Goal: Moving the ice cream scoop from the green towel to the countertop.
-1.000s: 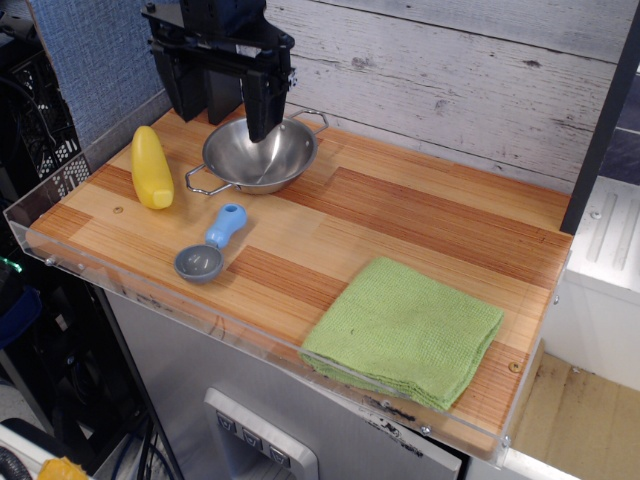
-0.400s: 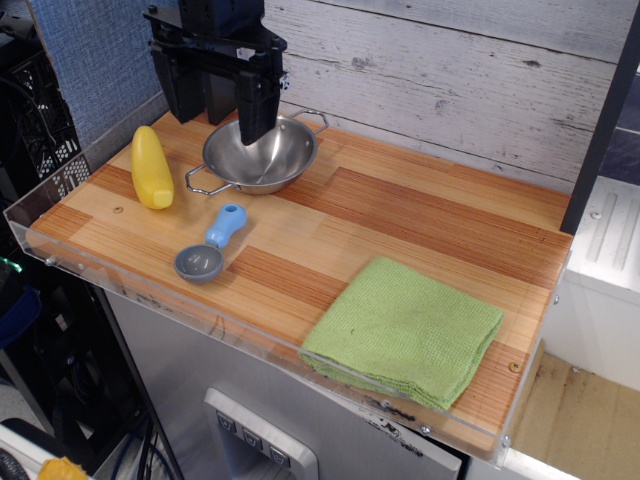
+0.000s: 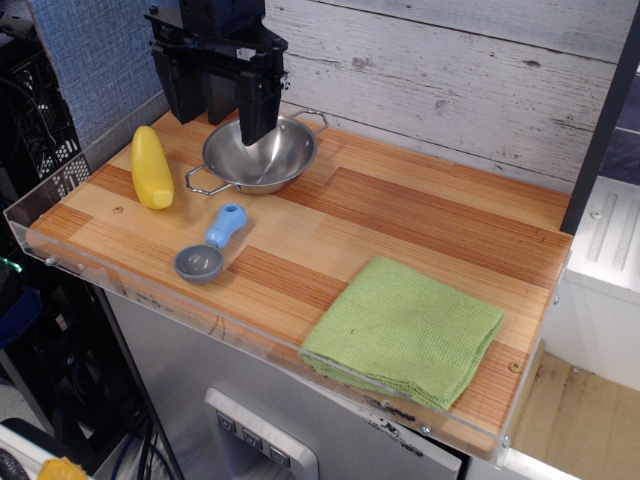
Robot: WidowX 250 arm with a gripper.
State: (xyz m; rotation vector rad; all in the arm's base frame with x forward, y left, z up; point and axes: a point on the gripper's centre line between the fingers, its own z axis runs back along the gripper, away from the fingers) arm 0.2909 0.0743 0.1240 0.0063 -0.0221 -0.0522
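Note:
The ice cream scoop [image 3: 212, 248], with its grey bowl and light-blue handle, lies on the countertop [image 3: 420, 215] near the front left, well apart from the green towel [image 3: 405, 330]. The towel lies flat at the front right with nothing on it. My black gripper [image 3: 220, 112] hangs at the back left, above the rim of a steel bowl. Its fingers [image 3: 256, 115] are spread wide and hold nothing. It is raised clear of the scoop, which lies in front of it.
A steel two-handled bowl [image 3: 275, 160] stands at the back left under the gripper. A yellow toy corn-like piece [image 3: 151, 167] lies left of it. A clear acrylic rim [image 3: 160, 300] edges the counter. A whitewashed plank wall stands behind.
The gripper has shifted slightly to the left over the steel bowl. The scoop, the towel and the other things have not moved.

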